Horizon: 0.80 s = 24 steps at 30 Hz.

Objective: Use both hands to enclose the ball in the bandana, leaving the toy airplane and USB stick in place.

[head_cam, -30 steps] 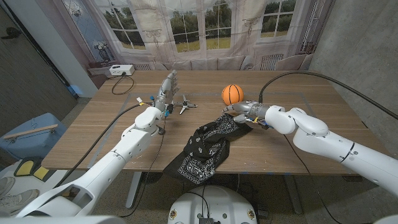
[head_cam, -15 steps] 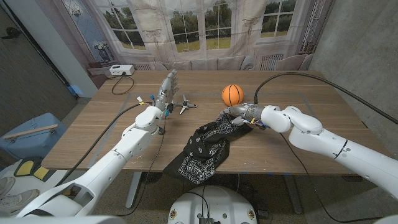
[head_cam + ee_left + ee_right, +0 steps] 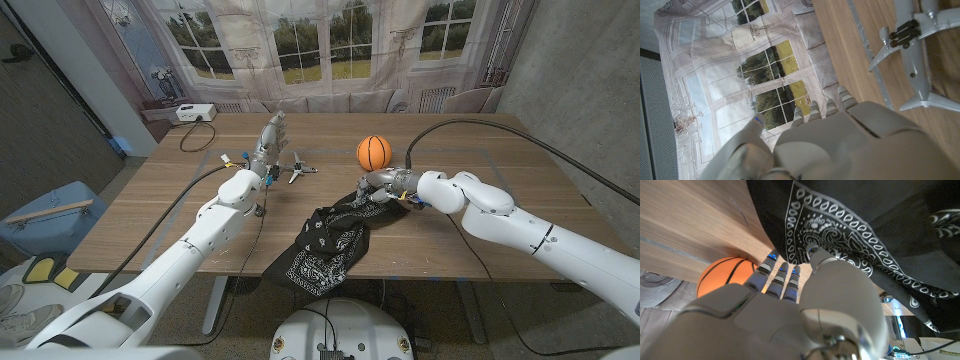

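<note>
Right hand: we are seeing the white right hand (image 3: pixel 382 187) reaching in from the 4 o'clock side, its fingers (image 3: pixel 781 278) lying on the upper corner of the black paisley-printed cloth bandana (image 3: pixel 325 240); in the right wrist view the thumb is pressing on the cloth beside them, so we are reading this as a pinch on that corner, though the contact itself is partly hidden.

Left hand: we are seeing the white left hand (image 3: pixel 266 143) standing on its edge at about 11 o'clock from the table's middle, fingers straight and pointing up toward 12 o'clock, holding nothing.

Bandana: it is lying crumpled near the table's 6 o'clock edge, its lower part hanging over that edge.

Ball: the small orange basketball-patterned ball (image 3: pixel 373 151) is sitting bare on the wooden table (image 3: pixel 480 210), at about 12 o'clock from the right hand's fingers and near them, apart from the cloth.

Airplane: the small grey toy airplane (image 3: pixel 298 168) is lying on the wood at about 4 o'clock from the left hand, just beside it, not touching.

Small item: we are noting a tiny blue-and-yellow object (image 3: pixel 228 159) at 9 o'clock of the left hand; it is too small for us to identify.

Far edge: a white box-shaped device (image 3: pixel 193 113) with a cable is resting at the table's 11 o'clock corner.
</note>
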Each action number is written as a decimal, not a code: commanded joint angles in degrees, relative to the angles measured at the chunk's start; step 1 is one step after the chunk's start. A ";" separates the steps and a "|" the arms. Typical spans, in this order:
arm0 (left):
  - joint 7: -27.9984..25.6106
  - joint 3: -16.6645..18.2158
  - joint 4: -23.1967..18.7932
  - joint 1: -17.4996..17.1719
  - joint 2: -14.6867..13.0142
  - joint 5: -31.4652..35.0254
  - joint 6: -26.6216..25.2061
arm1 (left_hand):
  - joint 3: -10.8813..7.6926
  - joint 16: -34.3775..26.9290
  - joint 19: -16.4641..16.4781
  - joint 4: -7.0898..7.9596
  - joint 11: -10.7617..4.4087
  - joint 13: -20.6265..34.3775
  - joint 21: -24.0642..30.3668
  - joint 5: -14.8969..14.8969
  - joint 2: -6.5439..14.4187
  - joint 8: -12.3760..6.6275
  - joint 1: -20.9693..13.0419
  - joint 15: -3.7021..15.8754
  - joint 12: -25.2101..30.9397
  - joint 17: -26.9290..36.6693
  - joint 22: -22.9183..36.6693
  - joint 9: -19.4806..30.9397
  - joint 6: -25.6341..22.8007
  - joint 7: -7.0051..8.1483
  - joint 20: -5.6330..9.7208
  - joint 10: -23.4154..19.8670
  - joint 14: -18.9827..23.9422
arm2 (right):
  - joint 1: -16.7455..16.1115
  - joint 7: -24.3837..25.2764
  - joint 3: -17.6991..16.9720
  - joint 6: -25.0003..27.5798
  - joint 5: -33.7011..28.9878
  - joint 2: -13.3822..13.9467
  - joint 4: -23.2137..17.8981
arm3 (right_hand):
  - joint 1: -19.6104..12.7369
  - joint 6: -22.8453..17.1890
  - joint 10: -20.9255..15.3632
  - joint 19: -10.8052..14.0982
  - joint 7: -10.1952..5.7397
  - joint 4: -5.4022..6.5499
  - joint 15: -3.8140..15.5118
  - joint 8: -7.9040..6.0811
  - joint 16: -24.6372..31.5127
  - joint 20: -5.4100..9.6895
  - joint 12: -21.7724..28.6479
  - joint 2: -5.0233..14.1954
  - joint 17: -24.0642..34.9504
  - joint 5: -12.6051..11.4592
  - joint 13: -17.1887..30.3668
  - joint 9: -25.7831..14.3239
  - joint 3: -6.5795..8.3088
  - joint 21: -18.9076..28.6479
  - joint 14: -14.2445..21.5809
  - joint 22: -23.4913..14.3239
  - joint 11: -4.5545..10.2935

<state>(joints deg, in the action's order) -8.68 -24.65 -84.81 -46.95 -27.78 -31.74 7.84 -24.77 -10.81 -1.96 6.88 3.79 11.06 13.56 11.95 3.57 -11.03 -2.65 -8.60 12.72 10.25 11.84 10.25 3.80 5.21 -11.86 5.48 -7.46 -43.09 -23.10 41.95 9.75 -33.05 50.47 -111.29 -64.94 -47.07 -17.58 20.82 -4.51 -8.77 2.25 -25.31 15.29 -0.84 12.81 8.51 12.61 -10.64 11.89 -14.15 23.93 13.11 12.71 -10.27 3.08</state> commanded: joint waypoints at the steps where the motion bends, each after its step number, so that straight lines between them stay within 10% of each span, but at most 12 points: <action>1: 0.58 -0.35 0.56 0.68 0.17 -0.05 -0.33 | 0.11 0.02 0.04 0.04 0.17 0.25 0.34 0.30 -0.03 0.18 0.58 0.27 -0.10 0.28 0.28 0.10 -0.46 0.09 -0.34 -0.11 0.14 | -2.49 8.64 -2.95 -3.46 4.41 -0.52 1.75 | -0.44 -1.05 -1.49 1.14 0.62 0.28 1.90 -1.07 0.68 0.09 0.63 0.72 0.48 -0.54 0.19 -0.77 -0.52 0.47 1.10 -0.31 -0.54; 24: 3.49 -0.47 3.72 2.05 0.01 -0.63 0.58 | 0.24 0.06 -0.14 -0.02 0.17 0.26 0.25 0.41 -0.06 0.25 0.40 0.40 -0.23 0.25 0.25 0.10 -0.27 0.13 -0.28 0.09 0.06 | -12.36 34.52 -14.52 -1.88 6.69 0.13 -1.66 | -0.59 -1.99 -6.45 4.01 1.12 1.29 4.30 -3.69 3.20 0.92 1.35 1.52 1.98 -1.06 0.30 -2.43 -2.67 1.58 4.33 -0.48 0.24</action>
<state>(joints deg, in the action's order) -6.53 -25.02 -82.31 -45.48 -27.51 -32.12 8.18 -24.77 -10.81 -1.96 6.87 3.79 11.06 13.55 11.95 3.34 -10.76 -2.43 -8.60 12.73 10.25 11.84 10.24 3.80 5.21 -11.86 5.48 -7.46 -51.30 0.52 32.11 5.85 -25.66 50.34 -110.72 -65.37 -48.54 -23.47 24.27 -3.37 -7.47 2.46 -28.62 18.03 0.19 13.99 9.70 14.26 -11.31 11.88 -16.26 21.46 14.42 16.39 -10.55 3.29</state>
